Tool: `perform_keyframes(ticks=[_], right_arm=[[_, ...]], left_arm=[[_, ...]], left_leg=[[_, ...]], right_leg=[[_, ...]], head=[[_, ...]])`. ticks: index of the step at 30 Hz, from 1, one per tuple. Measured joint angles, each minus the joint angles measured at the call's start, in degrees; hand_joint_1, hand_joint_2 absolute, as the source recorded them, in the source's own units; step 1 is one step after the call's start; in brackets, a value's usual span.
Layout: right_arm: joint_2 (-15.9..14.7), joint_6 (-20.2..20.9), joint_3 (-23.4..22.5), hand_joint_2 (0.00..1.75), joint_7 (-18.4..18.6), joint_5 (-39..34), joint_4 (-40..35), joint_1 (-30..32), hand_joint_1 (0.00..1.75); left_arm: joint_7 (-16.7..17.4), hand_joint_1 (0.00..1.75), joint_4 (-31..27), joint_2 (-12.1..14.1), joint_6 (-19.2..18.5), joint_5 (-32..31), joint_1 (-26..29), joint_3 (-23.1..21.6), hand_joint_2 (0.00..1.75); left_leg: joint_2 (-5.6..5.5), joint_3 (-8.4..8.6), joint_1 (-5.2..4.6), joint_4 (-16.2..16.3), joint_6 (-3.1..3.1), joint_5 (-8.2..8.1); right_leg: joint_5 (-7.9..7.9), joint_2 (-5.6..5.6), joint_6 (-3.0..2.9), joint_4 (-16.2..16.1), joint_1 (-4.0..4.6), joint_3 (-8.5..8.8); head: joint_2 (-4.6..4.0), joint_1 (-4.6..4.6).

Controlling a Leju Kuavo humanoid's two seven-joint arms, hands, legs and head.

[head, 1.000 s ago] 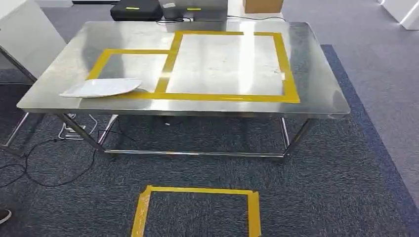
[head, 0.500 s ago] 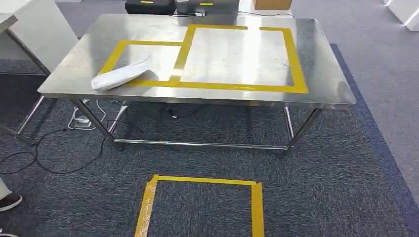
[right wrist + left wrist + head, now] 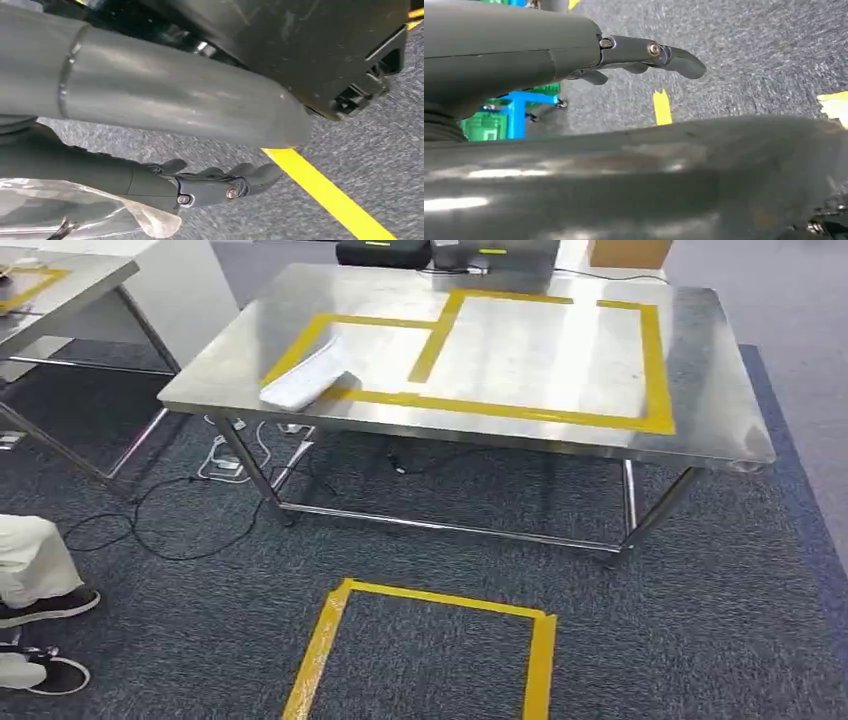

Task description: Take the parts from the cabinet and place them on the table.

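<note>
Bagged part [image 3: 303, 380]: white, flat, lying on the steel table [image 3: 715, 390] at upper centre of the head view, near the table's left front edge, inside the smaller yellow tape outline [image 3: 300, 340] and overlapping its front strip. The larger tape rectangle [image 3: 655, 360] beside it, to the right, holds bare steel.

Clear plastic bag [image 3: 75, 212]: beneath the right hand [image 3: 165, 185] at lower left of the right wrist view, fingers extended, not gripping it; contents cannot be told.

Left hand [image 3: 624, 55]: upper left of the left wrist view, fingers extended and slightly bent, holding nothing, above grey carpet.

Floor: dark carpet with a yellow tape square [image 3: 430, 650] at lower centre of the head view, open carpet between it and the table legs. Cables [image 3: 190, 510] trail under the table's left end.

Second table [image 3: 60, 290]: upper left corner.

Person's leg and shoes [image 3: 40, 580]: left edge.

Black case [image 3: 380, 252] and cardboard box [image 3: 628, 252]: top edge, behind the table.
</note>
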Motion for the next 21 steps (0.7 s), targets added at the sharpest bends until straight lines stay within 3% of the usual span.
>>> perform_keyframes(ticks=[1, 3, 4, 5, 6, 8, 9, 10, 11, 13, 14, 15, 17, 19, 20, 21], right_arm=[[-0.02, 0.06, 0.02, 0.0, -0.04, 0.02, 0.0, -0.13, 0.0], [-0.07, 0.22, 0.07, 0.0, -0.09, 0.07, 0.0, -0.47, 0.0], [-0.07, 0.37, 0.18, 0.0, -0.07, 0.11, -0.02, -0.66, 0.0], [-0.22, 0.63, 0.28, 0.0, 0.0, 0.11, -0.02, -0.66, 0.0], [-0.22, 0.76, 0.31, 0.0, 0.04, 0.11, -0.02, -0.62, 0.0], [-0.28, 0.98, 0.31, 0.0, 0.42, 0.11, -0.02, -0.4, 0.0], [-0.33, 1.07, 0.31, 0.0, 0.5, 0.11, -0.02, -0.26, 0.0], [-0.35, 1.2, 0.31, 0.0, 0.68, 0.11, -0.02, -0.13, 0.0], [-0.37, 1.4, 0.31, 0.0, 0.74, 0.09, -0.02, -0.11, 0.0], [-0.5, 1.73, 0.31, 0.0, 0.72, 0.11, -0.02, -0.22, 0.0], [-0.5, 1.79, 0.31, 0.0, 0.7, 0.11, -0.02, -0.27, 0.0], [-0.57, 1.94, 0.31, 0.0, 0.66, 0.11, 0.0, -0.3, 0.0], [-0.57, 2.12, 0.33, 0.0, 0.55, 0.11, 0.0, -0.36, 0.0], [-0.61, 2.36, 0.31, 0.0, 0.61, 0.11, 0.0, -0.33, 0.0], [-0.61, 2.69, 0.31, 0.0, 0.68, 0.2, 0.0, -0.43, 0.0], [-0.63, 2.77, 0.31, 0.0, 0.76, 0.26, 0.0, -0.4, 0.0]], left_arm=[[-0.13, 0.0, 0.0, 0.0, 0.04, 0.09, 0.03, 0.0, 0.0], [-0.17, 0.0, 0.02, 0.04, 0.15, 0.13, 0.16, 0.0, 0.0], [-0.17, 0.0, 0.04, 0.04, 0.26, 0.42, 0.14, 0.02, 0.0], [-0.17, 0.0, 0.04, 0.02, 0.31, 0.8, 0.09, 0.02, 0.0], [-0.26, 0.0, 0.04, 0.02, 0.39, 1.4, -0.07, 0.04, 0.0], [-1.05, 0.0, 0.04, -0.11, 0.61, 2.56, -0.33, 0.22, 0.0], [-1.25, 0.0, 0.04, -0.15, 0.79, 2.58, -0.34, 0.31, 0.0], [-1.29, 0.0, 0.07, -0.15, 0.98, 2.56, -0.32, 0.33, 0.0], [-1.29, 0.0, 0.07, -0.15, 1.01, 2.45, -0.28, 0.33, 0.0], [-1.29, 0.0, 0.07, -0.15, 0.96, 2.25, -0.3, 0.33, 0.0], [-1.31, 0.0, 0.07, -0.18, 0.85, 2.49, -0.38, 0.33, 0.0], [-1.75, 0.0, 0.07, -0.28, 0.74, 3.39, -0.54, 0.48, 0.0], [-3.13, 0.0, 0.07, -0.37, 0.83, 5.53, -0.83, 1.66, 0.0], [-3.91, 0.0, 0.07, -0.35, 1.03, 6.27, -0.51, 2.71, 0.0], [-4.18, 0.0, 0.07, -0.2, 1.05, 6.27, -0.49, 3.17, 0.0], [-4.29, 0.0, 0.07, -0.26, 1.12, 6.18, -0.48, 3.28, 0.0]], left_leg=[[-0.07, -0.42, -0.11, 0.05, 0.58, 0.31], [-0.87, -0.91, -0.28, -0.11, 1.14, 0.14], [-1.42, -0.85, 0.05, -0.74, 1.72, 0.5], [-1.7, -0.8, 0.25, -1.08, 2.18, 0.84], [-2.16, -1.06, 0.29, -1.09, 2.61, 1.06], [-3.23, -1.59, 0.15, -1.07, 3.05, 1.36], [-3.88, -1.78, 0.06, -1.03, 3.12, 1.49], [-4.6, -1.92, -0.03, -0.92, 3.12, 1.61], [-5.26, -1.99, -0.06, -0.78, 3.08, 1.67], [-6.78, -2.09, -0.08, -0.36, 2.95, 1.74], [-7.43, -2.14, -0.08, -0.22, 2.87, 1.78], [-8.01, -2.41, -0.36, -0.01, 2.54, 1.87], [-9.25, -3.33, -0.16, 0.32, 1.74, 2.27], [-10.58, -3.79, -0.04, 0.14, 0.94, 2.76], [-9.92, -4.02, -0.01, 0.83, 0.82, 2.33], [-7.45, -4.74, -0.21, 2.45, 0.43, 0.76]], right_leg=[[0.11, -0.29, 0.35, -0.01, 0.08, 0.2], [0.32, -1.07, 0.84, -0.11, 0.04, 0.6], [0.08, -1.29, 1.29, -0.12, 0.03, 0.65], [-0.99, 1.33, 1.75, 0.53, -0.15, 0.05], [-2.98, 3.6, 1.75, 3.34, -0.25, -1.32], [-7.29, 5.03, 1.79, 13.27, -0.32, -6.01], [-8.54, 5.18, 1.81, 17.43, -0.31, -8.1], [-8.38, 5.22, 1.78, 19.25, -0.32, -9.22], [-6.69, 5.25, 1.66, 18.07, -0.32, -8.76], [-1.2, 6.05, 1.29, 9.32, -0.33, -4.77], [0.89, 7.31, 1.03, 4.93, -0.37, -2.63], [0.37, 10.34, 0.86, 2.08, -0.53, -1.44], [0.19, 9.52, 0.96, 1.07, -0.55, -1.45], [0.55, 8.28, 0.29, 1.04, -0.57, -0.78], [1.03, 7.23, -0.18, 0.64, -0.97, -0.86], [1.19, 6.78, -0.36, 0.6, -0.95, -0.94]], head=[[0.0, 0.18], [0.0, 0.14], [0.0, 0.02], [0.0, 0.26], [0.0, 0.51], [0.0, 0.44], [0.0, 0.48], [0.0, 0.46], [0.0, 0.44], [0.0, 0.48], [0.0, 0.46], [0.0, 0.44], [0.0, 0.35], [0.0, 0.44], [0.0, 0.4], [0.0, -0.1]])
